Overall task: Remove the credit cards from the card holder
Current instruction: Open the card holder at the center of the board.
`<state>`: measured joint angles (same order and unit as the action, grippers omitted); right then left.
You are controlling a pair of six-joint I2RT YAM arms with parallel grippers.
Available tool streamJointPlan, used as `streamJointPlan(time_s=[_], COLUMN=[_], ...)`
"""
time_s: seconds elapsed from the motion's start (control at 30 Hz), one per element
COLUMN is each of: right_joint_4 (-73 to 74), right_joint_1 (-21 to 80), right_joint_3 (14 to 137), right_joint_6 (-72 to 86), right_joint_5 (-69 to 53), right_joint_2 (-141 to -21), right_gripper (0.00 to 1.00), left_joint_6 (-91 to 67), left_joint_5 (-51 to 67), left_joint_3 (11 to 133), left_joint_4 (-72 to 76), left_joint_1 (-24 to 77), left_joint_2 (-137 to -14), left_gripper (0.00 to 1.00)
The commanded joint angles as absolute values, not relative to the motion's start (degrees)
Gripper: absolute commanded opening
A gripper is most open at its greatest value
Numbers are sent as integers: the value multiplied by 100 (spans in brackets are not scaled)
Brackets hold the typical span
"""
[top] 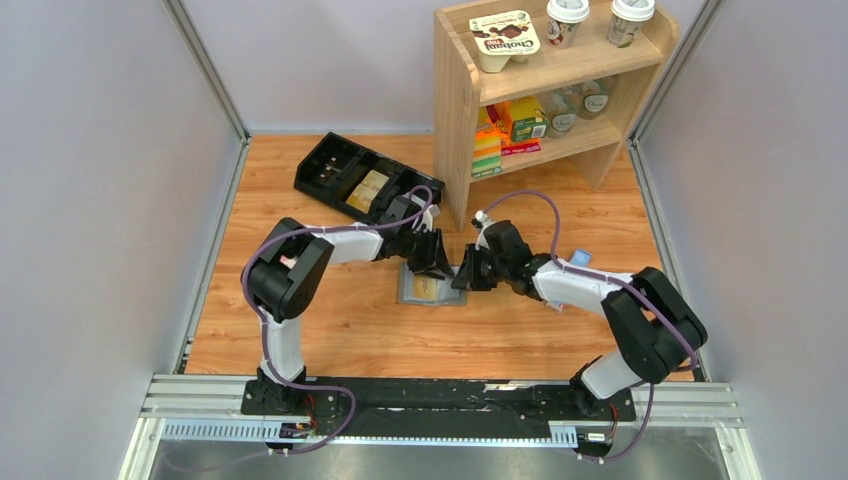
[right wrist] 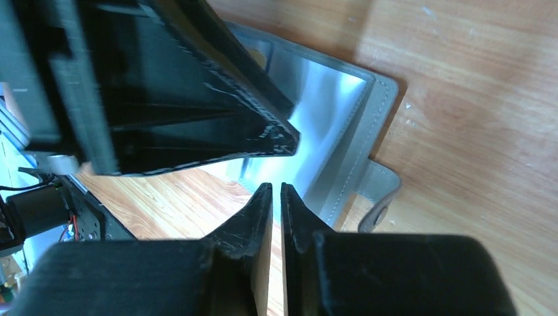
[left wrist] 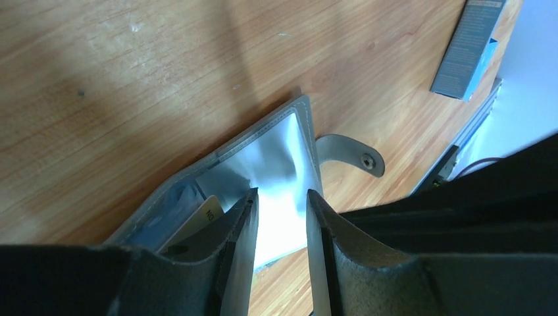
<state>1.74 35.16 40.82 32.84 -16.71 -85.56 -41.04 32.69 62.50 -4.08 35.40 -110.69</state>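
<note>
The grey-blue card holder lies open on the wooden table, its strap with a snap sticking out to one side. A tan credit card sits in one inner pocket, and its corner shows beside my left finger. My left gripper is open, with its tips over the shiny clear sleeve. In the top view it is at the holder's far edge. My right gripper is shut to a thin slit with nothing seen in it, at the holder's right edge.
A black compartmented tray lies at the back left. A wooden shelf with cups and packets stands at the back right. A slim blue-and-white packet lies beneath the right forearm. Grey walls close both sides.
</note>
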Motion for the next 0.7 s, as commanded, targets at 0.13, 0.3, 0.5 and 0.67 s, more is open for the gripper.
streamJointPlan(time_s=[0.13, 0.3, 0.5, 0.67], right_joint_4=[-413, -422, -588, -948], right_joint_1=[3366, 3322, 3322, 3322], right_joint_3=[3911, 3937, 3946, 3911], right_joint_6=[3401, 3393, 3506, 3770], right_joint_5=[-1951, -2048, -2179, -2416], right_joint_2=[-8982, -9176, -9158, -9263], right_gripper=[11, 11, 11, 13], left_joint_6=[-3903, -3560, -3235, -3120], left_joint_5=[2550, 2154, 1214, 976], left_joint_3=[5986, 5872, 5362, 5177], left_joint_4=[-606, -1054, -1537, -1573], left_joint_1=[3542, 3490, 3428, 3428], left_joint_2=[-10091, -9581, -9080, -9140], left_gripper=[40, 40, 39, 34])
